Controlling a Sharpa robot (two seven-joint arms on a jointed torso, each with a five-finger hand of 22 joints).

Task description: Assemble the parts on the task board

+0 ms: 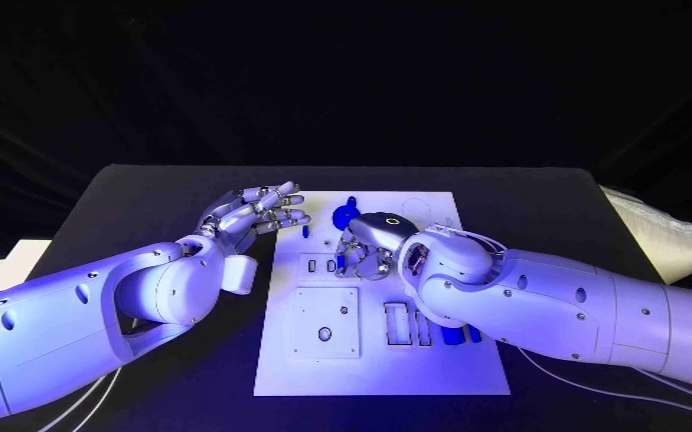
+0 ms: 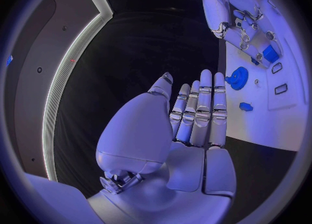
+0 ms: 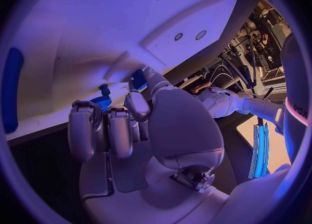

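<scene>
Over the task board (image 1: pixel 433 372), right hand (image 1: pixel 364 249)

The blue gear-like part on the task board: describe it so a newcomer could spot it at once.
Find the white task board in the middle of the black table. Near its far edge, between the left hand and the right hand, sits the blue gear-like part. It is round with a toothed rim, unlike the small blue piece nearby.

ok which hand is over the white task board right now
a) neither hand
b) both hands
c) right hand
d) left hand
c: the right hand is down over the task board, its fingers curled by a small blue part, while the left hand hovers open off the board's left edge.
</scene>
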